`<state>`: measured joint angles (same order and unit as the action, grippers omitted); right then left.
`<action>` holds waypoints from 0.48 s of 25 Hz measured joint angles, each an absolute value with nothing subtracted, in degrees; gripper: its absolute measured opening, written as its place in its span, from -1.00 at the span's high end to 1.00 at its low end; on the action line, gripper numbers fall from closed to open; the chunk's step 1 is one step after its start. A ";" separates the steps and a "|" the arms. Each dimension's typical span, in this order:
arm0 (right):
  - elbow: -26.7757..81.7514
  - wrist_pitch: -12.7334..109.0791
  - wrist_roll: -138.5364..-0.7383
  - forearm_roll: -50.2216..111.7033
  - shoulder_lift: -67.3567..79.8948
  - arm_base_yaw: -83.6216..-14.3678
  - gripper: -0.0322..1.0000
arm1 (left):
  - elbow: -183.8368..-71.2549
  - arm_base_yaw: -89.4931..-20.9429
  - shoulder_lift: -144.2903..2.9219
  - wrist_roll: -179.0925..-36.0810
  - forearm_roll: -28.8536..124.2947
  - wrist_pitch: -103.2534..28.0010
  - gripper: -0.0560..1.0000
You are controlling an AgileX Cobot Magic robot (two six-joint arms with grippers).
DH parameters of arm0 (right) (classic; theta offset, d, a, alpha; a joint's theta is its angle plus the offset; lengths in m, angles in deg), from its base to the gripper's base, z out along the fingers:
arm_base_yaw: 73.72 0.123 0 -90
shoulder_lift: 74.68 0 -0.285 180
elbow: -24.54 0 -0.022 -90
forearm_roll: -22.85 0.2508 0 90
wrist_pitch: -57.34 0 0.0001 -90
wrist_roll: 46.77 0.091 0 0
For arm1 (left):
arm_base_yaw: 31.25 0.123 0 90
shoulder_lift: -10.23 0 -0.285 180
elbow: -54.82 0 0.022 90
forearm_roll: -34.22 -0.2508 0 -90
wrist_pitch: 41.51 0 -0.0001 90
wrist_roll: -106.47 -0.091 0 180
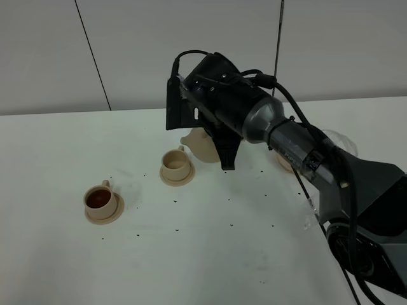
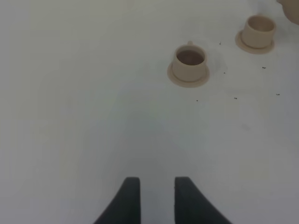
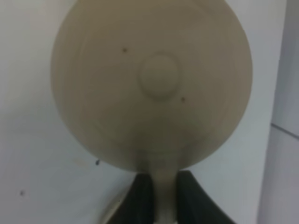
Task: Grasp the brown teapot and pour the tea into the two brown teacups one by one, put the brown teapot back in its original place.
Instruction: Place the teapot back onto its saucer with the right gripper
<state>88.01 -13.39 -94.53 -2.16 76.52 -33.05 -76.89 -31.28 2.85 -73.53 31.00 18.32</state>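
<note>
My right gripper [image 3: 163, 186] is shut on the loop handle of the brown teapot [image 3: 152, 84], whose knobbed lid faces the wrist camera. In the high view the teapot [image 1: 198, 143] is mostly hidden behind the right gripper [image 1: 227, 155]; its spout points left, just behind and to the right of the nearer brown teacup [image 1: 175, 164]. That cup looks pale inside. The other teacup [image 1: 102, 201], further left, holds dark tea. Both stand on saucers and also show in the left wrist view, the cup holding tea [image 2: 189, 63] and the pale cup [image 2: 258, 30]. The teapot's saucer [image 1: 284, 164] peeks from behind the arm. My left gripper [image 2: 156, 198] is open over bare table.
Small dark specks [image 1: 175, 202] are scattered over the white table [image 1: 210, 254]. A thin dark cable runs diagonally at the lower right, by the right arm's base [image 1: 369, 210]. Something clear and glossy [image 1: 337, 138] lies behind the arm at the right. A white wall stands behind.
</note>
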 joint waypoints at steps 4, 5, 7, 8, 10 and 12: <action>88.01 -13.32 -95.40 -4.59 76.52 -31.88 0.75 | -76.89 -31.28 2.85 -73.53 31.00 18.32 0.42; 88.01 -13.32 -95.47 -4.98 76.53 -31.64 0.75 | -76.89 -31.28 2.85 -73.53 31.00 18.32 0.42; 88.01 -13.32 -95.76 -6.59 76.67 -31.14 0.75 | -76.89 -31.28 2.85 -73.53 31.00 18.32 0.42; 88.01 -13.27 -95.96 -7.56 76.92 -30.95 0.75 | -76.89 -31.28 2.85 -73.53 31.00 18.32 0.42; 88.01 -13.27 -96.42 -9.35 77.51 -30.47 0.75 | -76.89 -31.28 2.85 -73.53 31.00 18.32 0.42; 88.01 -13.22 -96.60 -10.51 78.11 -30.00 0.75 | -76.89 -31.28 2.85 -73.53 31.00 18.32 0.42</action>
